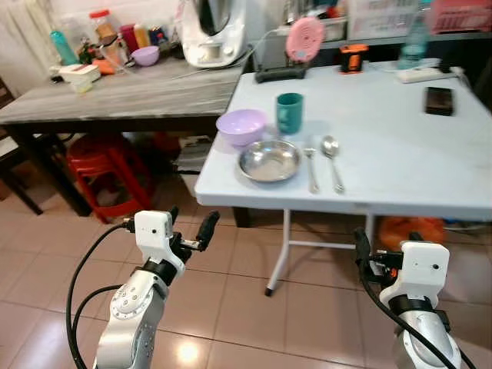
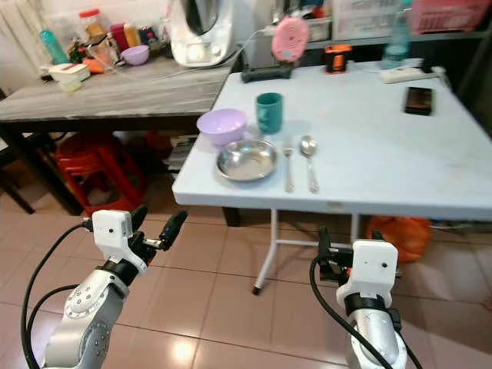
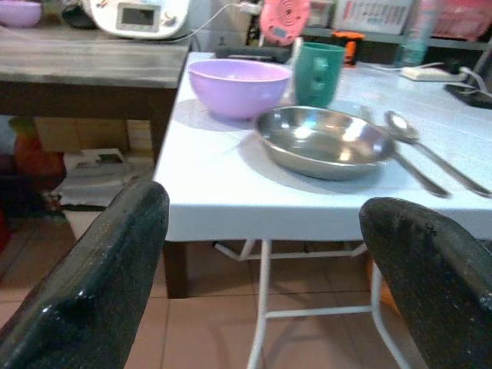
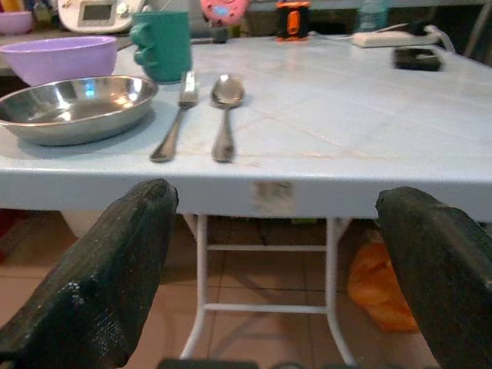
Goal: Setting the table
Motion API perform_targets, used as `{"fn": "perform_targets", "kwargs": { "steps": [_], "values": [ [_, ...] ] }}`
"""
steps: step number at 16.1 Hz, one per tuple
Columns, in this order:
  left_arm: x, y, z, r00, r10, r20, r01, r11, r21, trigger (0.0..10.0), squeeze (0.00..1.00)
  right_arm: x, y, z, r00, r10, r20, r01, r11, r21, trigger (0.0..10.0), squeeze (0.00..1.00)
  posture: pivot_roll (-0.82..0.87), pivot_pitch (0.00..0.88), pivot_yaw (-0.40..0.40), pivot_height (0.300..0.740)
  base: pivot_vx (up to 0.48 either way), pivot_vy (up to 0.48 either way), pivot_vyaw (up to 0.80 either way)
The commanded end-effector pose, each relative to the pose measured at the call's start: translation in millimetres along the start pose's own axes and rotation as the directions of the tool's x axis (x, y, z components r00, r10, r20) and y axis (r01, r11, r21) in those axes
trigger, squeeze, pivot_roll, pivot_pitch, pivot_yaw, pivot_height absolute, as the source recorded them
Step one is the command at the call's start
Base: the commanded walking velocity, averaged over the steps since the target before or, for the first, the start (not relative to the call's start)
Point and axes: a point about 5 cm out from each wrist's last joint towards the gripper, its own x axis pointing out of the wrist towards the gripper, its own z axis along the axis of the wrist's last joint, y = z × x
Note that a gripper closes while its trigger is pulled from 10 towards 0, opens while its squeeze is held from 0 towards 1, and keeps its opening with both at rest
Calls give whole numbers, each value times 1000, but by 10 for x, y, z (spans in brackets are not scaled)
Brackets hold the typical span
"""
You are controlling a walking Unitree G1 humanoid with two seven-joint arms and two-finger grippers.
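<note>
White folding table (image 1: 400, 154), near-left corner: steel plate (image 1: 269, 161); lilac bowl (image 1: 241, 126) just beyond, to the left; green cup (image 1: 290, 112) beyond; fork (image 1: 311, 167) and spoon (image 1: 332, 160) side by side, right of plate. Left gripper (image 1: 191, 229) and right gripper (image 4: 277, 254) in front of table edge, fingers spread, holding nothing.

No legible text anywhere (appliance display (image 3: 137, 14) too blurred)

Both arms are silver metal with round joints, and each ends in a white box-shaped wrist block. Black cables loop along them. The left gripper (image 1: 191, 224) and right gripper (image 4: 284, 254) have long, black, rough-textured fingers.
</note>
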Motion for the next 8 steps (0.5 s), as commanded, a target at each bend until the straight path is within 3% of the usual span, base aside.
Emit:
{"fn": "perform_targets", "kwargs": {
  "steps": [1, 3, 5, 8],
  "values": [
    [-21, 43, 43, 1000, 8, 5, -8, 1000, 12, 10000, 0, 16, 55, 67, 999, 19, 28, -20, 1000, 15, 10000, 0, -95, 0, 142, 740, 480, 0, 0],
    [-17, 33, 40, 1000, 1, 4, -1, 1000, 10, 10000, 0, 22, 41, 68, 1000, 16, 24, -16, 1000, -7, 10000, 0, -97, 0, 144, 740, 480, 0, 0],
    [-18, 35, 41, 1000, 0, 3, 0, 1000, 10, 10000, 0, 17, 50, 79, 999, 15, 32, -15, 1000, 3, 10000, 0, -98, 0, 145, 740, 480, 0, 622],
    [-16, 25, 53, 1000, -5, 4, 5, 1000, 14, 10000, 0, 17, 32, 102, 999, 2, 41, -3, 1000, 9, 10000, 0, -98, 0, 146, 740, 480, 0, 0]
  ]
}}
